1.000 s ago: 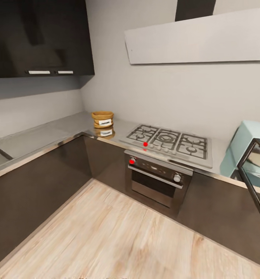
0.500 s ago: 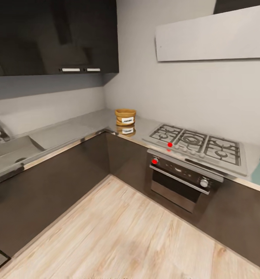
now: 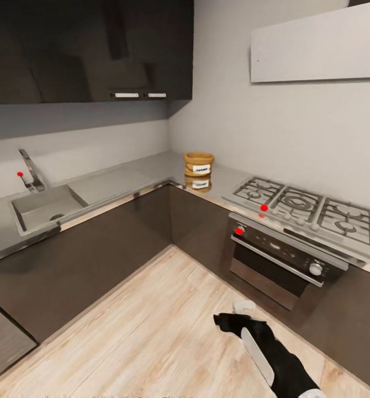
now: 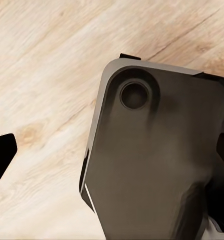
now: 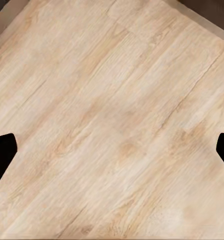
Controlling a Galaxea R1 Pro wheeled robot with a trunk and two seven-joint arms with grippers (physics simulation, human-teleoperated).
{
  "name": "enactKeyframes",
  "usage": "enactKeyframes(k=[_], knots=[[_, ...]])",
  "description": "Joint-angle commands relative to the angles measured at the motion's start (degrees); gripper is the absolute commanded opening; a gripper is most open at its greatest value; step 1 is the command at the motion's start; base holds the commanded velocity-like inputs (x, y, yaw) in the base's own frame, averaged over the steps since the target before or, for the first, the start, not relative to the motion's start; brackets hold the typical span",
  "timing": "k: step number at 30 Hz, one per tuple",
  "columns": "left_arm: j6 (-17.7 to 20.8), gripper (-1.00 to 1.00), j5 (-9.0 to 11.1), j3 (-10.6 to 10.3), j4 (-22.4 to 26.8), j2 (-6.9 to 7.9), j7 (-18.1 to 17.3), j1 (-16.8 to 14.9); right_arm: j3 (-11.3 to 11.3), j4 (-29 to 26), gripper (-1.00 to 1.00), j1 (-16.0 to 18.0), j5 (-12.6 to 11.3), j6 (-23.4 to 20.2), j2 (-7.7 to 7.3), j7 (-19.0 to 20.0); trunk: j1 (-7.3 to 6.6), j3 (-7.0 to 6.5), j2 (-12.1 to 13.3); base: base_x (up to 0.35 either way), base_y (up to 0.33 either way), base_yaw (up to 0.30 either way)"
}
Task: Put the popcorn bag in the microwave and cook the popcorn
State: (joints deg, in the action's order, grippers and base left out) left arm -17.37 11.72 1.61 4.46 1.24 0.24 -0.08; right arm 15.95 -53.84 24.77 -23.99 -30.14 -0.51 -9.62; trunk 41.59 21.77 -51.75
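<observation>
Task status: early, nothing handled yet. The small squat tan-orange paper popcorn bag with rolled rim and white label [image 3: 199, 164] stands upright on the glossy pale grey desk [image 3: 124, 179], in the far corner of the L-shaped run, at about 12 o'clock from the robot. Its reflection shows in the surface just in front of it. A steel gas hob with black grates [image 3: 306, 207] lies at 4 o'clock from the bag, a dark built-in oven with steel handle [image 3: 284, 260] below it; a recessed grey sink with tap [image 3: 41, 204] sits at 9 o'clock.

The black-and-white right arm [image 3: 268, 348] hangs low at 5 o'clock over the pale wood plank floor [image 3: 152, 320], well apart from the bag.

Right end effector [image 5: 112, 150]: spread, dark fingertips at opposite edges of the wrist view, floor between them, nothing held. Left end effector: two dark fingertips [image 4: 1, 155] visible at opposite edges, a grey robot housing [image 4: 152, 160] between them; spread.

Remaining: approach, grasp bag, carry to microwave, load, heat.
</observation>
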Motion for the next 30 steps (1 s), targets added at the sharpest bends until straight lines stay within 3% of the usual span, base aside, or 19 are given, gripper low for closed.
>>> enactKeyframes(k=[1,3,4,8,9,10,11,13,17,21,25,30], knots=[[-0.12,1.0,0.05,0.11,0.03,-0.01,0.02,-0.01,-0.2,-3.51,1.0,-0.04,-0.63,-3.01,-0.05,-0.96,0.01,0.14,-0.04,0.0,0.0,0.223],[-0.12,1.0,0.05,0.07,0.03,-0.05,0.02,-0.01,-2.99,-15.09,1.0,0.81,-0.76,-15.28,0.08,-4.38,0.01,0.27,-0.04,0.0,0.0,0.22],[-0.12,1.0,0.05,0.07,0.03,-0.07,-0.01,-0.01,-4.01,-17.76,1.0,2.6,-0.83,-18.67,0.11,-5.62,0.01,0.34,-0.04,0.0,0.0,0.219],[-0.12,1.0,0.04,0.06,0.03,-0.09,-0.16,-0.01,-9.58,-20.69,1.0,13.63,-1.7,-29.86,0.08,-6.37,0.01,0.62,-0.04,0.0,0.0,0.219],[-0.12,1.0,0.04,0.06,0.04,-0.09,-0.19,-0.01,-10.47,-20.73,1.0,16.03,-1.75,-29.86,0.07,-6.23,0.01,0.69,-0.04,0.0,0.0,0.219],[-0.12,1.0,0.04,0.06,0.04,-0.1,-0.22,-0.01,-11.78,-20.63,1.0,21.28,-1.92,-29.86,0.03,-5.53,0.01,0.76,-0.04,0.0,0.0,0.219],[-0.12,1.0,0.04,0.06,0.04,-0.1,-0.23,-0.01,-12.39,-20.52,1.0,24.08,-2.25,-29.86,-0.02,-4.79,0.01,0.83,-0.04,0.0,0.0,0.219],[-0.12,1.0,0.01,0.06,0.03,-0.1,-0.24,-0.01,-14.43,-20.43,1.0,30.65,-4.35,-29.86,-1.09,-1.33,0.01,0.97,-0.04,0.0,0.0,0.216],[-0.05,1.0,-0.03,0.02,-0.05,-0.14,-0.24,-0.01,-15.81,-18.85,1.0,43.4,-7.01,-29.86,-8.06,2.75,0.01,1.26,-0.04,0.0,0.0,0.21],[-0.04,1.0,-0.04,0.04,-0.06,-0.03,-0.24,-0.01,-15.23,-7.21,1.0,55.11,-6.78,-29.86,-12.56,3.09,0.01,1.43,-0.04,0.178,0.0,0.125],[0.47,1.0,0.04,0.06,-0.06,-0.01,-0.24,-0.01,-12.76,-4.47,1.0,60.86,-6.76,-29.86,-13.97,3.11,0.01,1.44,-0.04,0.313,0.0,0.011],[0.66,1.0,0.05,0.07,-0.06,-0.07,-0.24,-0.01,-12.22,-4.65,1.0,62.22,-6.7,-29.86,-15.18,3.12,0.01,1.29,-0.04,0.324,0.0,0.001]])
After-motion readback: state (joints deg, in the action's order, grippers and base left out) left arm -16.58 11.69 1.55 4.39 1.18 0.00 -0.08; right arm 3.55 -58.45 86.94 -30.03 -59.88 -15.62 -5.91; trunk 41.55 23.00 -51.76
